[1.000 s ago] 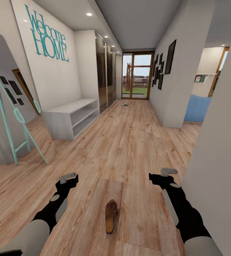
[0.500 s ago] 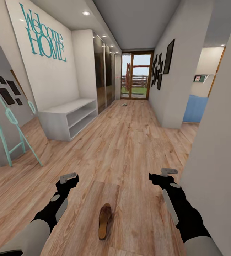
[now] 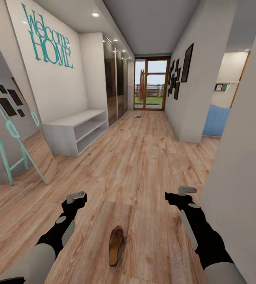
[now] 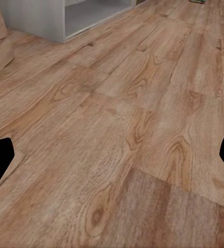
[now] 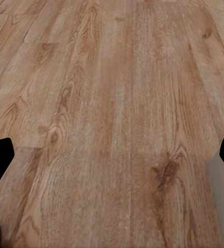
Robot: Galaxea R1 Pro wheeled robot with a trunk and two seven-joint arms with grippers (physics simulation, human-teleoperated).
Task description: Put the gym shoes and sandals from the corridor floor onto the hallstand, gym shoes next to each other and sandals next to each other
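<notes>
The left wall (image 3: 65, 94) carries teal lettering (image 3: 49, 37) reading "Welcome HOME", with "Welcome" in script above "HOME" in capitals. A small sign (image 3: 221, 87) on the far right wall is too small to read.

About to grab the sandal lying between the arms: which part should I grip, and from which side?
Come from above and pinch the sandal across its narrow width at mid-sole, behind the strap. It lies flat on the corridor floor, lengthwise between both grippers.

The head camera looked down the corridor floor (image 3: 143, 157) from above. Both wrist cameras faced that floor (image 4: 122, 129) close up.
</notes>
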